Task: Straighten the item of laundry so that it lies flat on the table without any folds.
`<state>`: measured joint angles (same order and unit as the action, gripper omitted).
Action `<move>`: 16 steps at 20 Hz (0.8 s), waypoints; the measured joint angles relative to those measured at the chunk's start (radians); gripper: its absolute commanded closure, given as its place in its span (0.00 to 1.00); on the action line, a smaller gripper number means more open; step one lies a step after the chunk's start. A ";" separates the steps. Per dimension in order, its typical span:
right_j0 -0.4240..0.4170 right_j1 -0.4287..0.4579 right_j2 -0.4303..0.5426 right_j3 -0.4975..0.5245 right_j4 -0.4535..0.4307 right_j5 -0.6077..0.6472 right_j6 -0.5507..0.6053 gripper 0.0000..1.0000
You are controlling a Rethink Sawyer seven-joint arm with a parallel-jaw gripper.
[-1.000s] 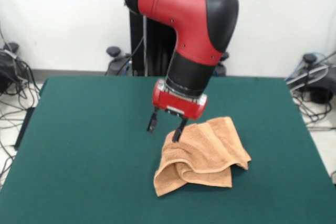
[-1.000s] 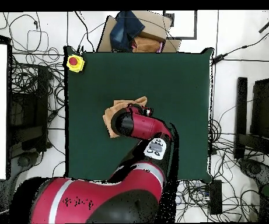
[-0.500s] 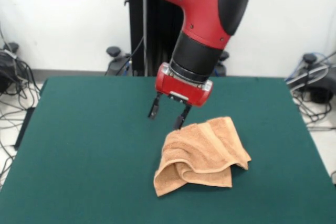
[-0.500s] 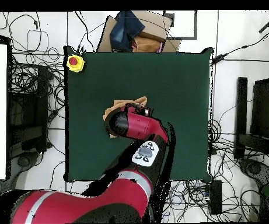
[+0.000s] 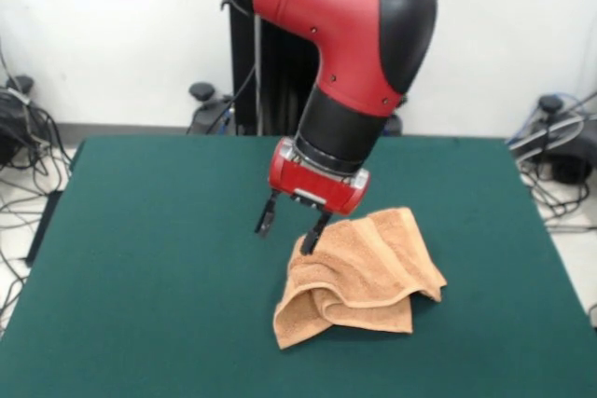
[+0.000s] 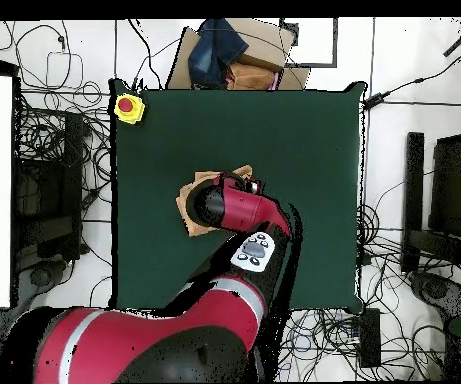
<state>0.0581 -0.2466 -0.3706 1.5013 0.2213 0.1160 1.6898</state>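
Note:
The orange-tan towel [image 5: 364, 272] lies crumpled in folds on the green table [image 5: 159, 258], right of centre in the front view. No label shows. My gripper [image 5: 287, 231] is open, its jaws spread. One fingertip [image 5: 309, 243] is at the towel's upper left edge; the other hangs over bare felt. I cannot tell if it touches the cloth. In the overhead view the arm [image 6: 236, 205] hides most of the towel [image 6: 187, 196], and the gripper itself is partly hidden.
A yellow box with a red button [image 6: 127, 106] sits at one table corner. A cardboard box with cloths [image 6: 236, 55] stands beyond the table's far edge. Cables lie on the floor around the table.
The gripper rose and moved away from the towel half a second ago, then came back down to the towel's upper left edge. The towel has not moved.

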 measured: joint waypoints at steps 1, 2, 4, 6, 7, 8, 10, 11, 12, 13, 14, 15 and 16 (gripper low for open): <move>-0.002 0.005 0.000 -0.002 0.000 -0.004 0.000 0.00; -0.005 0.012 0.000 -0.006 0.000 -0.009 0.000 0.00; -0.010 0.027 0.000 -0.013 0.000 -0.019 0.000 0.00; -0.013 0.049 0.000 -0.024 0.000 -0.034 0.000 0.00; -0.013 0.061 0.000 -0.033 0.000 -0.039 0.000 0.00; -0.014 0.068 0.002 -0.038 0.001 -0.042 0.000 0.00; -0.023 0.077 0.023 -0.046 0.001 -0.047 0.000 0.00; -0.035 0.077 0.043 -0.047 0.001 -0.051 0.000 0.00; -0.049 0.075 0.066 -0.047 0.000 -0.054 0.000 0.00; -0.060 0.074 0.083 -0.047 0.000 -0.057 0.000 0.00; -0.083 0.072 0.118 -0.046 -0.005 -0.062 0.000 0.00; -0.142 0.066 0.198 -0.044 -0.027 -0.075 0.000 0.00; -0.169 0.064 0.234 -0.042 -0.039 -0.083 0.000 0.00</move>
<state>-0.1110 -0.1822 -0.1363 1.4588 0.1821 0.0334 1.6898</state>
